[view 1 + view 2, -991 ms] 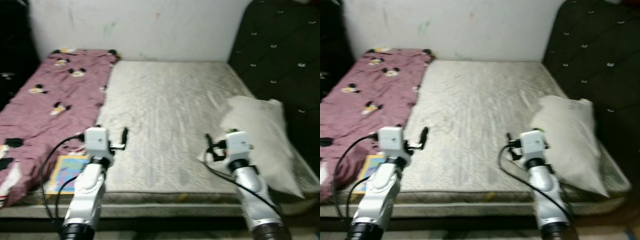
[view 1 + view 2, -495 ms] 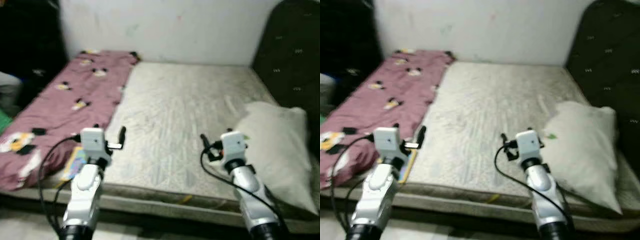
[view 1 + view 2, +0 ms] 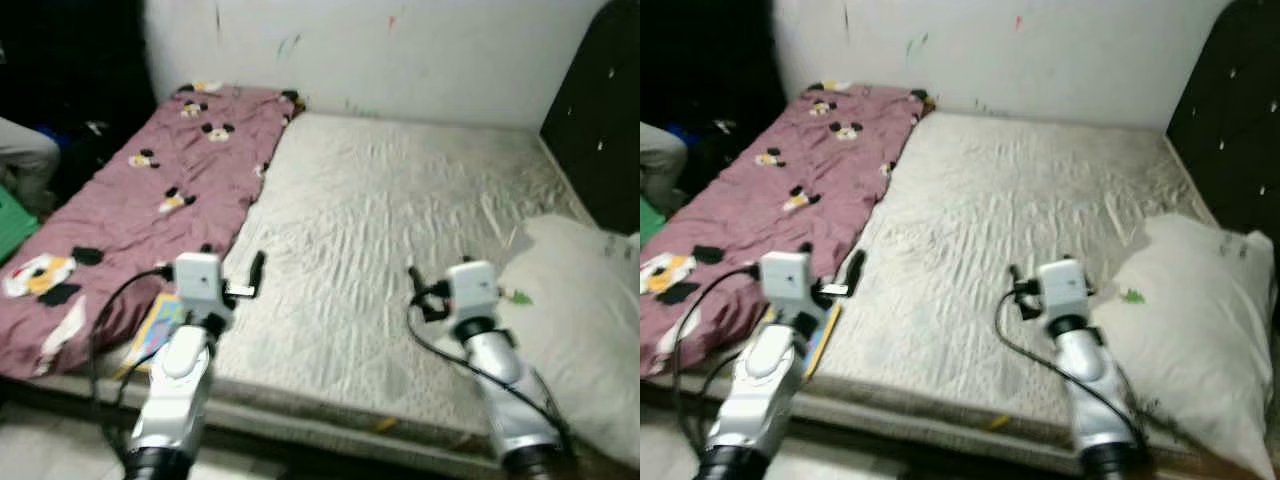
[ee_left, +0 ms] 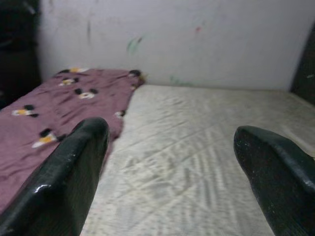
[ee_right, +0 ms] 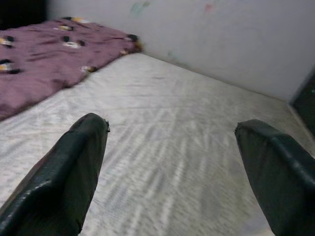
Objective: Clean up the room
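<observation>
a: we see a bare mattress with a maroon blanket on its left side and a white pillow on the right.

b: from our head we spot a colourful book beside the blanket's edge.

a: our left gripper and right gripper hang over the mattress, fingers spread wide, holding nothing.

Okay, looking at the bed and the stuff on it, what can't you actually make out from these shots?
- Colorful flat item at the mattress edge: left arm and maroon blanket cover part of it; too blurred to identify.
- Pillow: cut off by the left eye view's right edge.
- Green mark on the pillow: too small to identify.
- Person's sleeve: cut off by the left edge.
</observation>
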Available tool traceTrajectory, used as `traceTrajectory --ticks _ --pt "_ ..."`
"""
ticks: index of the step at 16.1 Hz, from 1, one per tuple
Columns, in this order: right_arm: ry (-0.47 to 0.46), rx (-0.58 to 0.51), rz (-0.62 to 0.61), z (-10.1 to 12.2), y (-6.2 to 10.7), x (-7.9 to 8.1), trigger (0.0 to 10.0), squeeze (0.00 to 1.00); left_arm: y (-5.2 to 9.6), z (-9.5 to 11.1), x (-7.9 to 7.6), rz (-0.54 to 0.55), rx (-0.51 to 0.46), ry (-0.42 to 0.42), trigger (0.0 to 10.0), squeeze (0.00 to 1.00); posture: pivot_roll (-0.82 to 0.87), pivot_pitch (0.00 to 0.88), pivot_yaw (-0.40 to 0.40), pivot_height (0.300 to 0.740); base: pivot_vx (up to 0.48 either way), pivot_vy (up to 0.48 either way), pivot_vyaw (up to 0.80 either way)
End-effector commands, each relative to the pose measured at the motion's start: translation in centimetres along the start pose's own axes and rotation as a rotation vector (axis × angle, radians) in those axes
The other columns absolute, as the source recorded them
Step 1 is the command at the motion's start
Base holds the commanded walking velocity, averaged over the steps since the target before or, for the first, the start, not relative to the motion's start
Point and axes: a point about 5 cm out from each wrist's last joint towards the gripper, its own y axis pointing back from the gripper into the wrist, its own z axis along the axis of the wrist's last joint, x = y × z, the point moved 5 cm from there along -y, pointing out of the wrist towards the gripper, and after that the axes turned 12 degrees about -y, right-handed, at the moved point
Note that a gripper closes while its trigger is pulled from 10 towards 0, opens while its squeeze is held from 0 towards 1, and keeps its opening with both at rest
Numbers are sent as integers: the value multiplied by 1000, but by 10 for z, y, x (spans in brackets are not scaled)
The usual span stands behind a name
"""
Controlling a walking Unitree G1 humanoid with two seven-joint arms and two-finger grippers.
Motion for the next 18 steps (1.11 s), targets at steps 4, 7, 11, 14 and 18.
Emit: traceTrajectory --ticks 4,7,11,14,18 --pt "6 3 -22 0 2 -8 10000 0 -4 -3 3 26 37 -14 10000 0 -117 0 4 740 67 0 0" --pt "-5 10 -31 -1 1 -10 10000 0 -4 -4 4 28 40 -26 10000 0 -118 0 7 740 0 0 0" --pt "-9 5 -34 0 1 -11 10000 0 -5 -3 4 28 38 -33 10000 0 -118 0 8 740 0 0 -600" --pt "-8 5 -35 0 0 -11 10000 0 -6 -2 4 26 38 -31 10000 0 -119 0 7 740 0 -250 0" --pt "-5 5 -33 1 -1 -11 10000 0 -6 -2 3 27 36 -30 10000 0 -119 0 6 740 0 -305 0"
